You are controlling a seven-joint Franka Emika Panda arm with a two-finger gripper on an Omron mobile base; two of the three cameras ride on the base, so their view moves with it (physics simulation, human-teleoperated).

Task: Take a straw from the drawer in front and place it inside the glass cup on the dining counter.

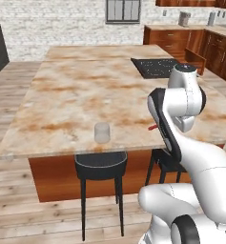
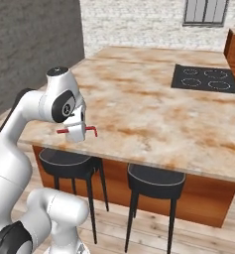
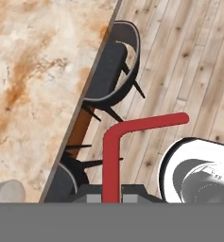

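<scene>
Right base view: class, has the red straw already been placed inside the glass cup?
No: the straw sticks out sideways from the shut gripper, held in the air at the dining counter edge.

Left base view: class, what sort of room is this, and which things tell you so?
Most likely a home kitchen: a stone-topped dining counter with a black cooktop set in it, stools tucked under its edge, and wooden cabinets along the far wall.

Glass cup (image 1: 102,132) stands on the worktop (image 1: 76,90) near its front edge, above a stool (image 1: 100,164). Second stool (image 2: 155,181) sits to its right. Cooktop (image 1: 155,67) lies at the worktop's far right. Straw (image 2: 77,131) in the gripper (image 2: 78,133), right of the cup, over the worktop's front edge.
</scene>
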